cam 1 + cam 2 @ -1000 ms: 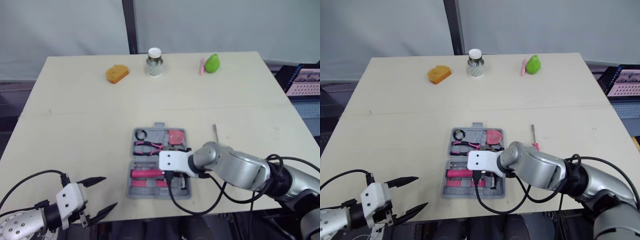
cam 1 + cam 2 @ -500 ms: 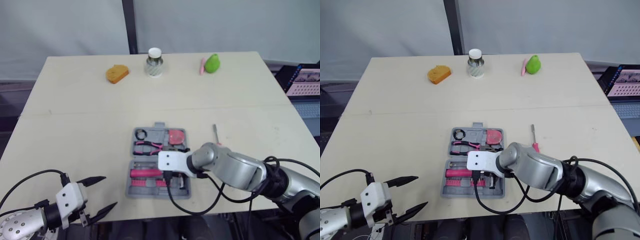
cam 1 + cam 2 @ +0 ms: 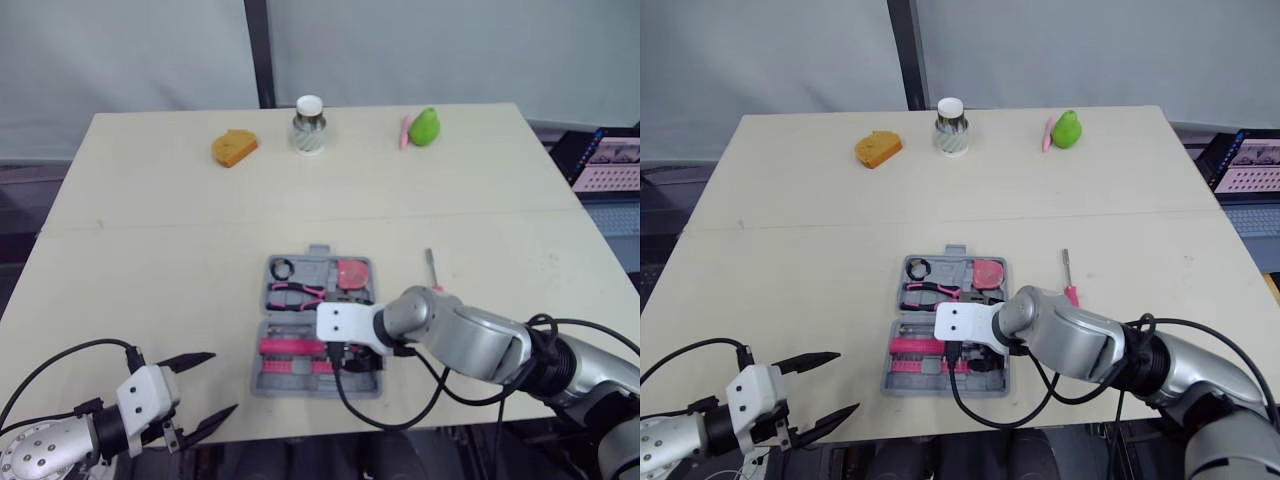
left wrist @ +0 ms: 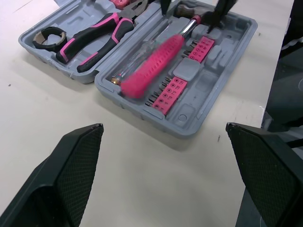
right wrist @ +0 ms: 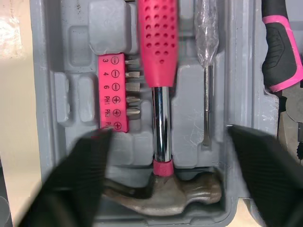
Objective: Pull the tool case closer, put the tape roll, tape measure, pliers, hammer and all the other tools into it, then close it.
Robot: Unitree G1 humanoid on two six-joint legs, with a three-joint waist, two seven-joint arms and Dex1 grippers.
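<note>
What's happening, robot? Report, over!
Left gripper open, empty, at near table edge. Right gripper open over hammer in open tool case. Screwdriver outside, right of case.

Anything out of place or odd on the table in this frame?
One tool lies outside: a small pink-handled screwdriver rests on the table right of the open tool case, apart from it. The hammer and pliers sit in their slots. Nothing looks spilled or damaged.

Lower left, the left gripper (image 3: 222, 381) flashes two black pointed fingers (image 3: 190, 360) on a white block under a looping black cable (image 3: 95, 343), and there's the right arm (image 3: 470, 340), glossy silver, capped by a white wrist block (image 3: 345, 322) trailing black cables (image 3: 390, 428).
</note>
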